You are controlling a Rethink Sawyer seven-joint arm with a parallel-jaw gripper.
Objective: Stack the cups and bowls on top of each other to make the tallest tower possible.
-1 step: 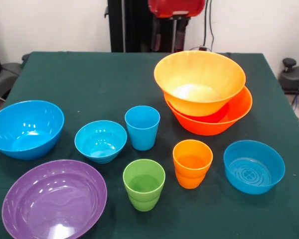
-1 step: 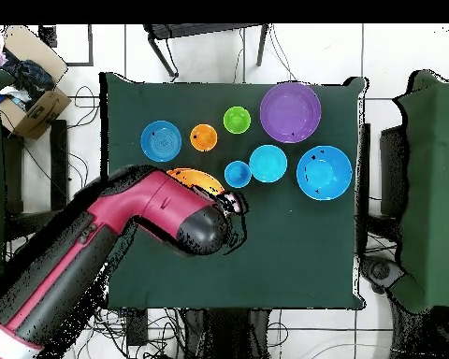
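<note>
The green table (image 1: 89,79) is being shown carrying all the tableware, with the red and black arm (image 2: 125,224) being extended over its near-base half in the overhead view. The gripper itself is being hidden beneath the arm's head, so whether it is open or closed cannot be told.

The tower (image 1: 205,92) is being represented only by two large orange bowls, the lighter one (image 1: 199,79) being nested, tilted, in the darker one (image 1: 224,119). The wide purple bowl (image 1: 54,199) is being seen at the front-left corner in the front view, with the large blue bowl (image 1: 26,128) just behind it. A smaller blue bowl (image 1: 100,141) is being placed beside these, and another blue bowl (image 1: 254,166) is standing apart at the right.

Three cups are standing upright between the bowls: the blue cup (image 1: 142,127), the green cup (image 1: 144,184) and the orange cup (image 1: 192,163), none touching another.
</note>
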